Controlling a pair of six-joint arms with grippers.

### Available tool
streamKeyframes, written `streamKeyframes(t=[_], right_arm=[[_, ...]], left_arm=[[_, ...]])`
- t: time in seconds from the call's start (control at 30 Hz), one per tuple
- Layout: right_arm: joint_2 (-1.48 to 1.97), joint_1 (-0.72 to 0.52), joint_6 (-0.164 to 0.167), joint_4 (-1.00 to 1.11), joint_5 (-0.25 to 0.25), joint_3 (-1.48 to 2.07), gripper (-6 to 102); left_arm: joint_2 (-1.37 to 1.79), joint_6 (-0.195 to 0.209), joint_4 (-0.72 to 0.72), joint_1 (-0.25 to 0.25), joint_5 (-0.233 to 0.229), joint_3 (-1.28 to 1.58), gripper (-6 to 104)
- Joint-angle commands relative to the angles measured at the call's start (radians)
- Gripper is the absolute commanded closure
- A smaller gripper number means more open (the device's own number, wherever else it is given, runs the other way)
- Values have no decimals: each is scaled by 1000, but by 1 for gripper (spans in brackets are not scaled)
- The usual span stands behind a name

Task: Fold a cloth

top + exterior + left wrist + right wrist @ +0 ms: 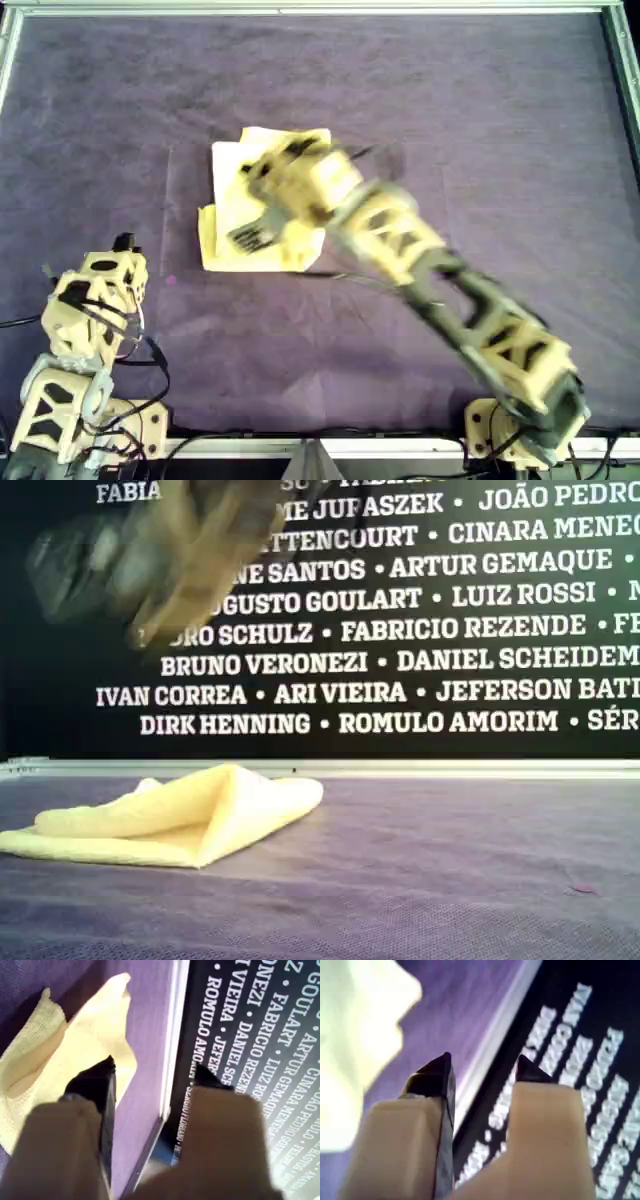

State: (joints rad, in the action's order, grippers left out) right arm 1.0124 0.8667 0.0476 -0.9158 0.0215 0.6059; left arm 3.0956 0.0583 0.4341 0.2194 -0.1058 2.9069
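The pale yellow cloth (230, 190) lies partly folded on the purple mat (480, 130), left of centre in the overhead view. In the exterior view the cloth (190, 820) has one flap doubled over with a raised fold. An arm reaches over it from the near right, blurred, its dark fingers (255, 235) above the cloth. My first gripper (156, 1069) is open and empty, with the cloth (85, 1035) beside and under one fingertip. My second gripper (485, 1059) is open and empty, with the cloth (360, 1025) blurred off to one side. The wrist views do not show which arm is which.
Another arm (95, 300) sits folded at the near left of the overhead view, off the cloth. A metal frame (320, 8) borders the mat. A black wall with white names (400, 630) stands behind the far edge. A blurred arm (170, 550) shows high in the exterior view's left.
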Motion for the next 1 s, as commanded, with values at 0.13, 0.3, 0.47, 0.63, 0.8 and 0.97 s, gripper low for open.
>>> streamKeyframes(t=[0.13, 0.3, 0.47, 0.63, 0.8, 0.97], right_arm=[[499, -91, -9, -347, 0, 41, 45], [851, -212, -9, -333, 0, 433, 45], [1236, -370, 5, -295, 0, 857, 45], [1557, -565, 9, -249, 0, 1215, 45], [1801, -684, 9, -235, 0, 1528, 46], [1990, -715, 9, -238, 2, 1798, 46]], left_arm=[[18, -3, -2, -25, -6, -23, 21], [18, -3, 0, -25, -6, -23, 19], [18, -3, 0, -25, -6, -41, 19], [18, -3, 0, -14, 3, -43, 19], [18, -3, 0, -21, -6, -40, 20], [18, -3, 0, -25, -6, -43, 20]])
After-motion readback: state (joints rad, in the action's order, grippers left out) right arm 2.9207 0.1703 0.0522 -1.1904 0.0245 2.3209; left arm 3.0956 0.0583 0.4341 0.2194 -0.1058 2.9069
